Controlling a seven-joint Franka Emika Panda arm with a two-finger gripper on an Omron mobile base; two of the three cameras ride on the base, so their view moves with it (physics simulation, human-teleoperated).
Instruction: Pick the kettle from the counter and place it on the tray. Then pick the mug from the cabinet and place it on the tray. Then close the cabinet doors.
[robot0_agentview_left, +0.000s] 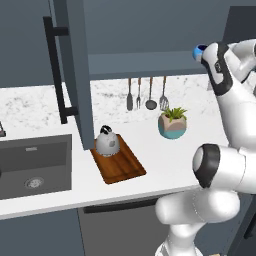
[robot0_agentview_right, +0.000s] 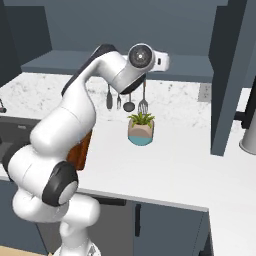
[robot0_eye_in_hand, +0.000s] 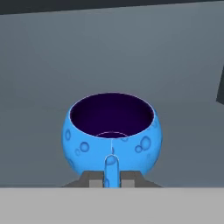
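Inside the cabinet (robot0_eye_in_hand: 131, 52), the gripper (robot0_eye_in_hand: 111, 179) clamps its fingers (robot0_eye_in_hand: 93, 179) on the handle of the blue mug (robot0_eye_in_hand: 113, 131), whose bowl sits just beyond the fingertips against the cabinet's grey back wall. Far below the fingers, the kettle (robot0_agentview_left: 106, 141) stands on the tray (robot0_agentview_left: 122, 167) on the counter (robot0_agentview_left: 165, 155), beside an open cabinet door (robot0_agentview_left: 75, 70), a potted plant (robot0_agentview_left: 173, 123) and hanging utensils (robot0_agentview_left: 146, 95).

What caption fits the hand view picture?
Gripper shut on the blue mug by its handle inside the cabinet.
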